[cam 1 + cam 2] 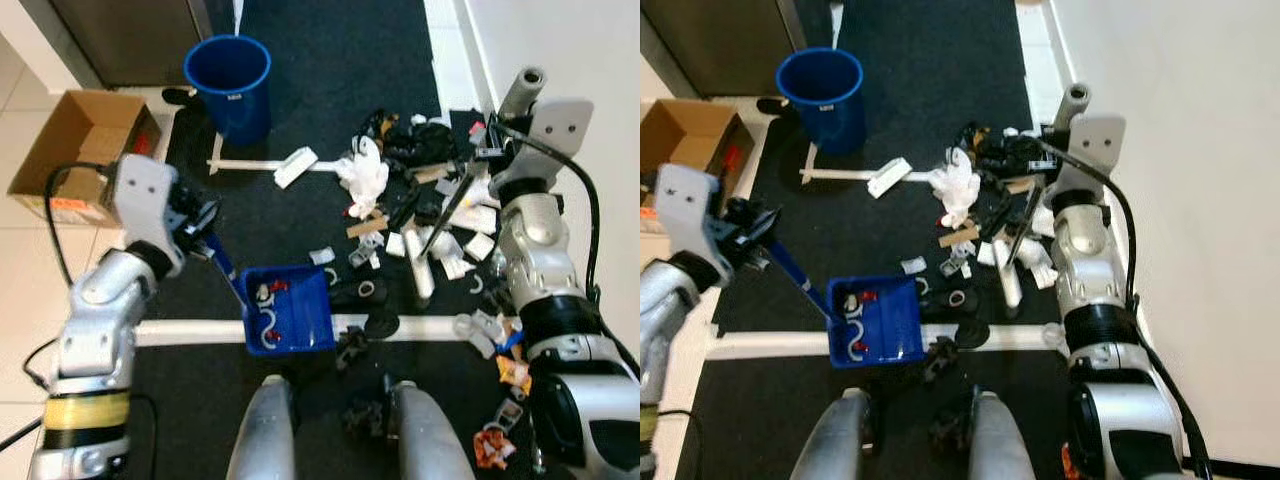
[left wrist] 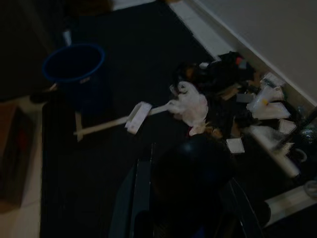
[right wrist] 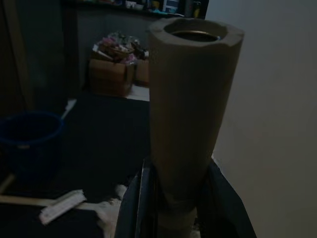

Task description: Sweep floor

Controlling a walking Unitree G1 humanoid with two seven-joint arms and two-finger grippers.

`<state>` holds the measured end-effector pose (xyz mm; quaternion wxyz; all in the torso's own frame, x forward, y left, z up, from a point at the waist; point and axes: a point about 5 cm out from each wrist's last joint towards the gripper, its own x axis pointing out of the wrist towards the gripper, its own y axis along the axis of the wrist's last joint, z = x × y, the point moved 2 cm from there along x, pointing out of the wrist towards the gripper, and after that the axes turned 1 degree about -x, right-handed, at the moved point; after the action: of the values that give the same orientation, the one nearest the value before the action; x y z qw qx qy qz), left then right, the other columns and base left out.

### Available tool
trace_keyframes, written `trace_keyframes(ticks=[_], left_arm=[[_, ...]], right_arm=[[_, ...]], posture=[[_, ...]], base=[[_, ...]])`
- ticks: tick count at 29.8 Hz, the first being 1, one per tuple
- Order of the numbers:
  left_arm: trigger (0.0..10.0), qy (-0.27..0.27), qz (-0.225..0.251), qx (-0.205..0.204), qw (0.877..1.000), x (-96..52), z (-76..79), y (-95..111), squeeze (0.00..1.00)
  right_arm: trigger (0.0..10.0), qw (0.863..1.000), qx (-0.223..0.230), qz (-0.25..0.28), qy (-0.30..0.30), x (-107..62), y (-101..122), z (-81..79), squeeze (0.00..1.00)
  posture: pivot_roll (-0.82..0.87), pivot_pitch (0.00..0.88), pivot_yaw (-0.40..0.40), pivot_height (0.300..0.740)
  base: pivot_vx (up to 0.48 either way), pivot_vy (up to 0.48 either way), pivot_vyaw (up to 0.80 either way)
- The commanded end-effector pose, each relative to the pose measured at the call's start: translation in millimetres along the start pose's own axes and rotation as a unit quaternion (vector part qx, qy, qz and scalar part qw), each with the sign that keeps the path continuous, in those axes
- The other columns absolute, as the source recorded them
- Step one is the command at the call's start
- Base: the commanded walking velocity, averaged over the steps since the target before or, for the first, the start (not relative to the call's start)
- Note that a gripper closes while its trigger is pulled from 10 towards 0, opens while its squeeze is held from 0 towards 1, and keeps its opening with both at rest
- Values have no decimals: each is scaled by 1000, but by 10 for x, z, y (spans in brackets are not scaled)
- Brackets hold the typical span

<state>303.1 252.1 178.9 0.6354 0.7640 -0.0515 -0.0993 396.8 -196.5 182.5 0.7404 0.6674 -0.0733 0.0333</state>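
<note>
My left gripper [image 1: 203, 236] is shut on the long handle of a blue dustpan [image 1: 290, 312]. The pan rests on the dark floor in front of my legs and holds a few bits of litter. My right gripper [image 1: 497, 137] is shut on the grey broom handle [image 3: 188, 99], which slants down to the white broom head [image 1: 420, 272]. A heap of litter [image 1: 425, 195] spreads from the pan's right side toward the wall. A crumpled white wad [image 1: 365, 170] lies at its left edge. More scraps [image 1: 505, 365] lie by my right arm.
A blue bin [image 1: 229, 82] stands at the far left of the dark carpet, with an open cardboard box [image 1: 85, 150] to its left on pale tiles. A white strip [image 1: 260, 165] lies near the bin. The white wall [image 1: 1180, 150] runs along the right.
</note>
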Motion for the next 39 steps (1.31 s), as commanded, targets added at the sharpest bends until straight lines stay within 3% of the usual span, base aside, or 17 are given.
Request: trace_keyframes(ticks=[1, 5, 10, 14, 22, 39], left_arm=[[10000, 8, 1, 4, 1000, -93, -122, 57, 0], [10000, -11, -12, 2, 1000, -139, -137, 21, 0], [10000, -18, 2, -35, 999, -122, 17, -15, 0], [10000, -17, 13, -32, 999, -105, 94, 12, 0], [10000, 16, 28, -54, 998, 2, 245, 33, 0], [10000, 70, 50, -63, 994, 47, 292, 107, 0]], right_arm=[[10000, 1000, -16, 15, -7, 9, 40, 43, 0], [10000, 1000, -31, 2, -3, -4, -25, 49, 0], [10000, 1000, -25, -7, -12, -21, -83, 108, 0], [10000, 1000, -9, -9, -15, -25, -92, 102, 0], [10000, 1000, 6, -7, -11, -26, -105, 22, 0], [10000, 1000, 9, -4, -6, -10, -91, -15, 0]], posture=[[10, 172, -33, 740], [15, 167, -37, 740], [6, 166, -34, 740], [5, 165, -32, 740], [5, 155, -26, 740], [8, 159, -32, 740]], base=[[0, 0, 0], [0, 0, 0], [0, 0, 0], [0, 0, 0], [0, 0, 0], [0, 0, 0]])
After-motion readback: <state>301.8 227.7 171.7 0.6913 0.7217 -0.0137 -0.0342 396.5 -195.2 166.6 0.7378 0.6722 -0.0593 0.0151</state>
